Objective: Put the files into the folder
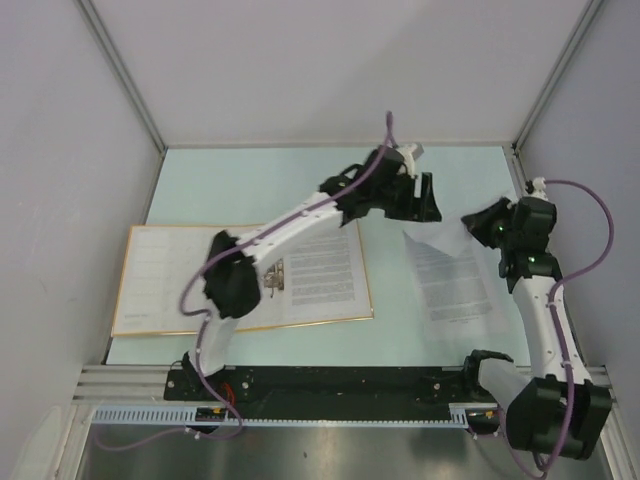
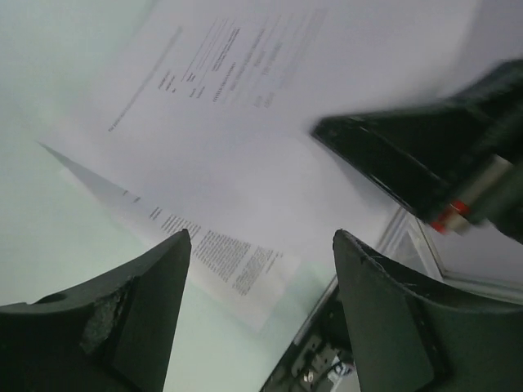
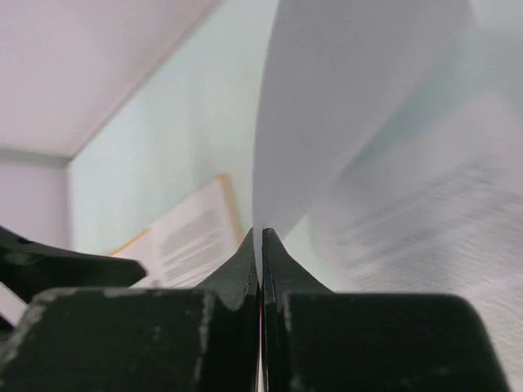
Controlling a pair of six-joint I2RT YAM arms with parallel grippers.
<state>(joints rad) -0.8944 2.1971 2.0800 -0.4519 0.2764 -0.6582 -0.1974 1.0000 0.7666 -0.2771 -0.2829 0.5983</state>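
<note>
Two end effectors: right end effector (image 3: 260, 234) clamped on files (image 3: 343, 122) sheet; left end effector (image 2: 261, 238) jaws apart.

Your two arms (image 1: 300, 215) are white tubes with bulky black joints, a purple cable (image 1: 389, 135) looping along each (green lights (image 1: 538, 263) on the right one); black wedge fingers (image 2: 139, 318).

From above, the left arm (image 1: 270, 240) covers the middle of the folder (image 1: 150, 285), where its two halves meet, and the print on the files (image 1: 455, 285) is too small to read. At the right wrist, the sheet (image 3: 351, 98) in the right end effector (image 3: 261, 245) is blurred and cut by the top edge. At the left wrist, a dark blurred shape (image 2: 425, 155) is cut by the right edge.
</note>
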